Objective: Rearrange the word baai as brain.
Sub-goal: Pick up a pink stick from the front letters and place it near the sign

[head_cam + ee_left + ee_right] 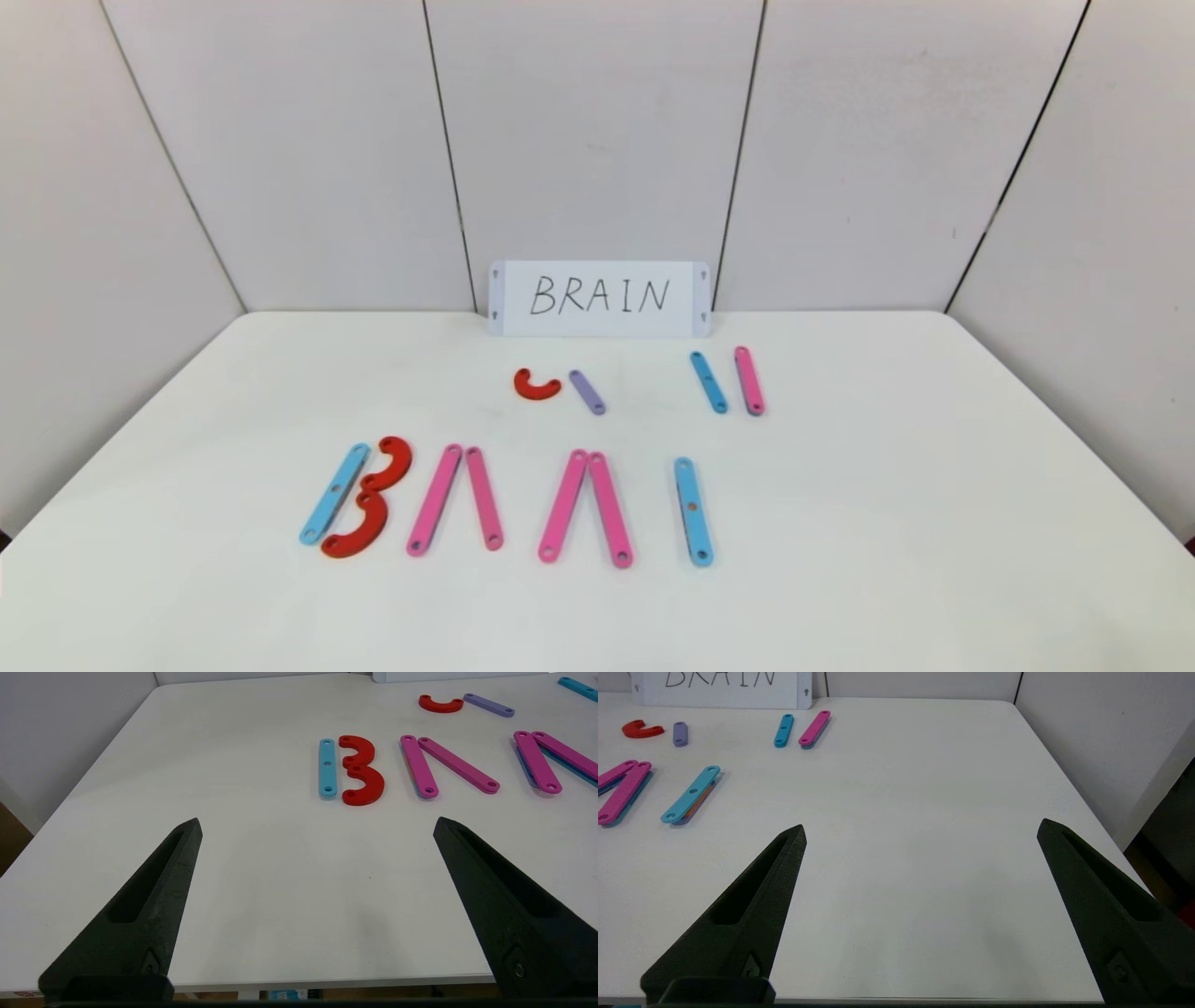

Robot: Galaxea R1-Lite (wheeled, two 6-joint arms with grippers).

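Note:
The word lies flat on the white table. Its B is a light-blue strip with two red arcs. Two pairs of pink strips form the A shapes, and a light-blue strip is the I. Behind them lie a spare red arc, a purple strip, a blue strip and a pink strip. My left gripper is open over the near left edge, short of the B. My right gripper is open over bare table at the near right.
A white card with handwritten "BRAIN" stands against the back wall. Grey wall panels close in the table at the back and sides. The table's front edge shows below the left gripper.

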